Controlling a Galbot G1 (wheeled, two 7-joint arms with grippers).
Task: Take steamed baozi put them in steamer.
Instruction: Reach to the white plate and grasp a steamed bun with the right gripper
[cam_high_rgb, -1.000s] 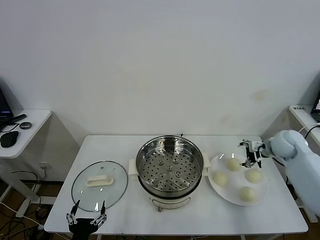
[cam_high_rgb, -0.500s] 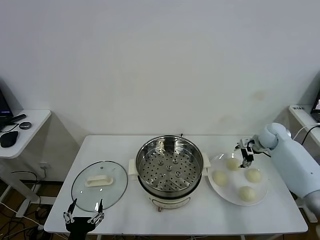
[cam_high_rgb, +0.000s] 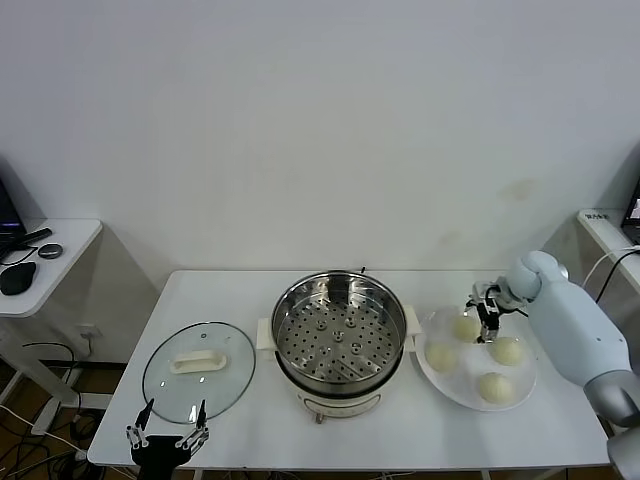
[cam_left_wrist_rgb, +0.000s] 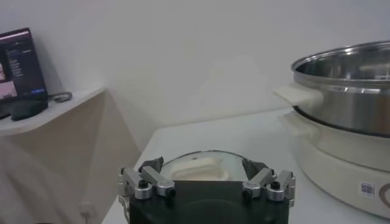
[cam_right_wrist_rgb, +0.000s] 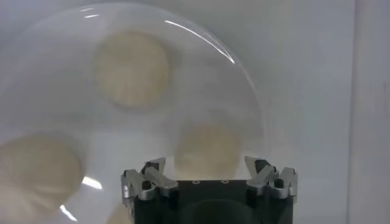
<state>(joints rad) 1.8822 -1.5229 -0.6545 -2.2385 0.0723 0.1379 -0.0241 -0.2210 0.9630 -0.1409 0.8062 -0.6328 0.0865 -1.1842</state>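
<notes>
The steamer (cam_high_rgb: 340, 343) stands at the middle of the white bench (cam_high_rgb: 250, 420), its perforated tray (cam_high_rgb: 338, 340) bare. Just beside the steamer, on its right-arm side, lies a flat white plate (cam_high_rgb: 455, 390) carrying all four steamed baozi (cam_high_rgb: 466, 327): one at the plate's far edge, one nearest the steamer (cam_high_rgb: 440, 356), one on the side away from the steamer (cam_high_rgb: 507, 351), and one at the plate's near edge (cam_high_rgb: 493, 387).

The right gripper (cam_high_rgb: 487, 308) hangs over the far part of the plate, right by the far baozi, its fingers spread wide and grasping nothing. In the right wrist view the gripper (cam_right_wrist_rgb: 210, 176) points down at the plate (cam_right_wrist_rgb: 244, 91), with a bun directly past its fingertips; whether it touches that bun is hard to tell from here.

On the steamer's other side a round glass lid (cam_high_rgb: 199, 371) with a white handle lies flat on the bench. The left gripper (cam_high_rgb: 168, 436) waits at the bench's near edge, just beyond the lid from the steamer, released and empty.
</notes>
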